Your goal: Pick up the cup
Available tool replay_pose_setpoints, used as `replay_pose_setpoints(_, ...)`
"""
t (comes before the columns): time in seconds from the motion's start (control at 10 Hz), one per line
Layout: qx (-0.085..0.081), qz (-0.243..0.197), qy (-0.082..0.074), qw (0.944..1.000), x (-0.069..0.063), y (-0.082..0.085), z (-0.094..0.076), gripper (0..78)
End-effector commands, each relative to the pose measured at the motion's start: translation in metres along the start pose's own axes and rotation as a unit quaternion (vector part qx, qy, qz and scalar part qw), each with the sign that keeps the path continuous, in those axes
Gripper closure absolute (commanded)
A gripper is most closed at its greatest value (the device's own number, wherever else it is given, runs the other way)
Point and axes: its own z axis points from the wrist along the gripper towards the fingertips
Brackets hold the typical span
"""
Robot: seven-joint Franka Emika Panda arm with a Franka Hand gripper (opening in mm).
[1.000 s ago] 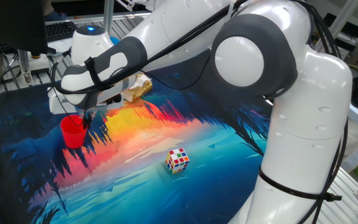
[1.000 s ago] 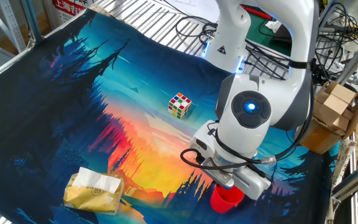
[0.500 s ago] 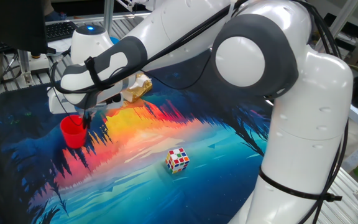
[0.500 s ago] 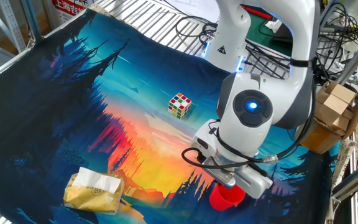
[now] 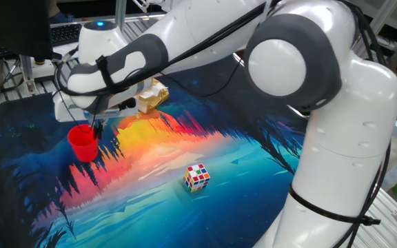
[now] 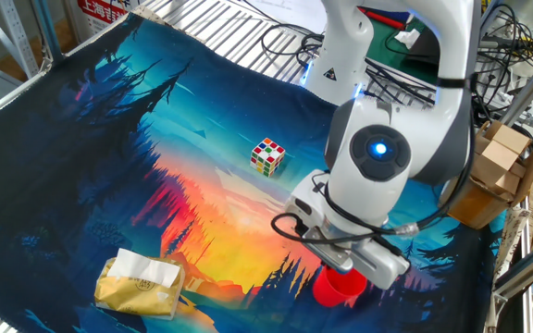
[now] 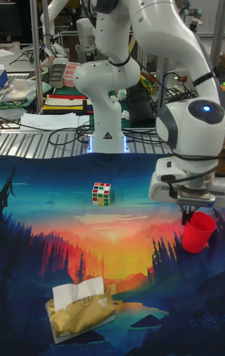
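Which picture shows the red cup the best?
The tall fixed view: nearly the whole red cup shows there, upright, with the gripper at its rim. One fixed view shows it smaller, at the left. In the other fixed view the arm hides its top.

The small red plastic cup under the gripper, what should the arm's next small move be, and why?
Probably a slow straight lift. The gripper sits at the rim of the small red plastic cup, its dark fingers at the rim's edge, and in the tall fixed view the cup looks tilted, as if already held. Whether the grip is firm cannot be seen, so rise gently above the printed cloth.
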Motion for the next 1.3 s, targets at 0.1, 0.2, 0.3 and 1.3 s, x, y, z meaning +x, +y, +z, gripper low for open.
replay_pose_setpoints(0.1, 0.004, -0.016, 0.010, 0.9998, -0.001, -0.031, -0.044, 76.3)
replay_pose_setpoints(0.2, 0.004, -0.020, 0.010, 0.9997, -0.002, -0.039, -0.050, 76.3)
replay_pose_setpoints(0.3, 0.007, -0.027, 0.009, 0.9996, -0.003, -0.050, -0.057, 76.3)
replay_pose_setpoints(1.3, 0.004, -0.086, -0.001, 0.9963, -0.023, -0.125, -0.049, 76.3)
